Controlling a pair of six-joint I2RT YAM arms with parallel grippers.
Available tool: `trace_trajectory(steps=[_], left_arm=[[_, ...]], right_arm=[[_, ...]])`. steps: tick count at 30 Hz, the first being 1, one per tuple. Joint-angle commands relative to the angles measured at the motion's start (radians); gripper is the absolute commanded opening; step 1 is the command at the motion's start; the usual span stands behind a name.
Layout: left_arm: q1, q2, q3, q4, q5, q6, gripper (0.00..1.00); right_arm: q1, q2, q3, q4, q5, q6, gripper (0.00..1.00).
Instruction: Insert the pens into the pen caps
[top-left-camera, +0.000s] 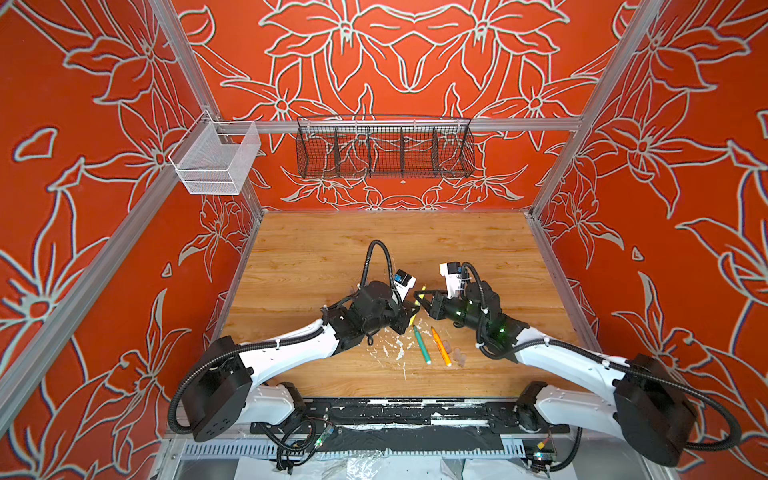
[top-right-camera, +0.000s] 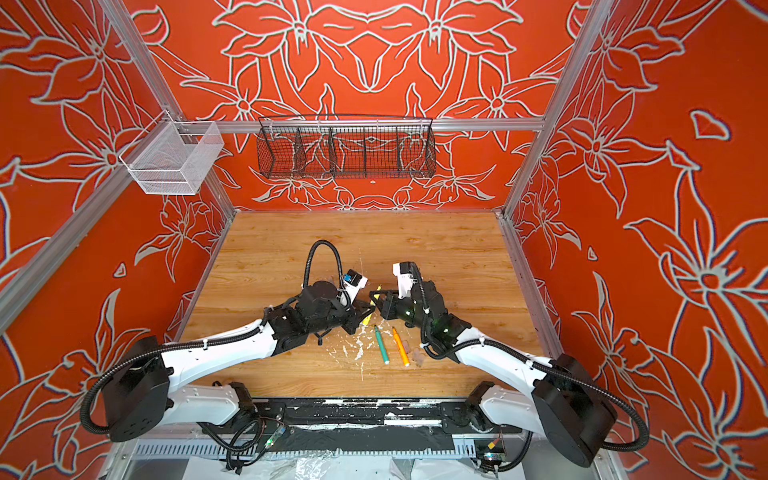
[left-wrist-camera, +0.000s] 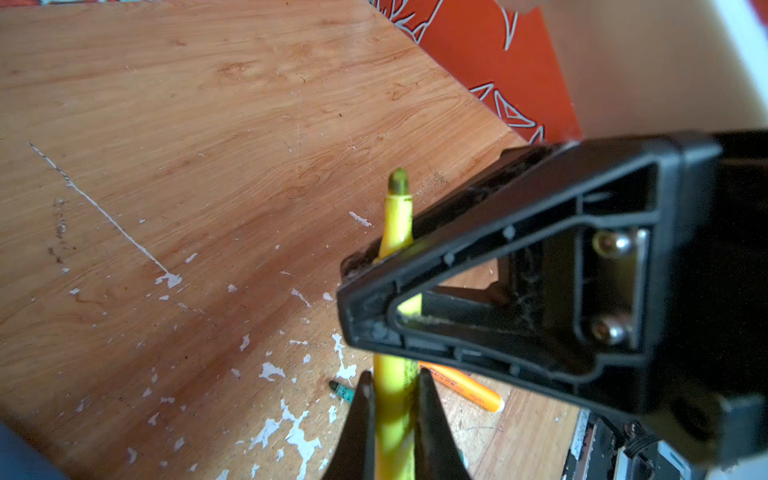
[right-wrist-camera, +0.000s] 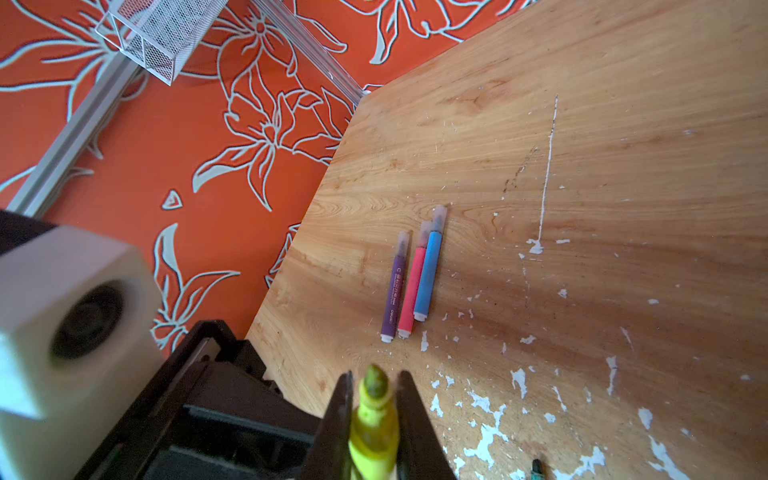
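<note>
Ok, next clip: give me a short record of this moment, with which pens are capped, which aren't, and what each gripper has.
left gripper: shut on the yellow pen, on its barrel
right gripper: shut on the same pen, nearer its tip
yellow pen: uncapped, held by both grippers
capped: purple pen, pink pen, blue pen, side by side on the table
uncapped, lying: green pen, orange pen
loose caps: small cluster beside the orange pen

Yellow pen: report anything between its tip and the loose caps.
Only the right gripper, shut on the yellow pen just behind its tip. The caps lie uncovered beside the orange pen.
</note>
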Motion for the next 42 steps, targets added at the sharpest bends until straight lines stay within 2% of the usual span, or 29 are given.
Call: trace_trajectory(steps=[1,4,6,15,19,26,32,33,34,37,39,42], left_arm=[[-0.003,0.011,0.041,0.016,0.019,-0.002,0.09],[-0.003,0.020,0.038,0.024,0.011,-0.003,0.26],[-0.003,0.026,0.044,0.020,0.001,0.004,0.31],[0.014,0.049,0.049,0.035,0.011,-0.009,0.33],[0.017,0.047,0.048,0.035,0.020,-0.009,0.25],[0.023,0.039,0.031,0.052,0.018,-0.011,0.23],[0.026,0.054,0.038,0.058,0.059,-0.024,0.04],[0.026,0.055,0.038,0.059,0.063,-0.027,0.00],[0.029,0.055,0.037,0.061,0.065,-0.029,0.00],[0.046,0.051,0.027,0.078,0.084,-0.053,0.00],[0.073,0.041,0.008,0.104,0.099,-0.085,0.00],[0.135,0.020,-0.036,0.148,0.123,-0.148,0.00]], right_arm=[[0.011,0.021,0.019,0.041,-0.030,0.032,0.00],[0.019,0.036,0.017,0.070,-0.042,0.039,0.00],[0.022,0.043,0.015,0.086,-0.046,0.046,0.00],[0.027,0.067,-0.019,0.167,-0.061,0.120,0.00],[0.028,0.085,-0.013,0.165,-0.061,0.125,0.00],[0.027,0.039,-0.031,0.139,-0.009,0.125,0.00],[0.027,0.012,-0.053,0.136,0.022,0.134,0.00],[0.027,0.011,-0.051,0.139,0.017,0.130,0.02],[0.027,0.009,-0.051,0.141,0.012,0.124,0.10],[0.027,-0.011,-0.037,0.098,0.021,0.106,0.40],[0.026,-0.054,-0.002,-0.039,0.062,0.107,0.48],[0.028,-0.146,0.118,-0.429,0.145,0.118,0.50]])
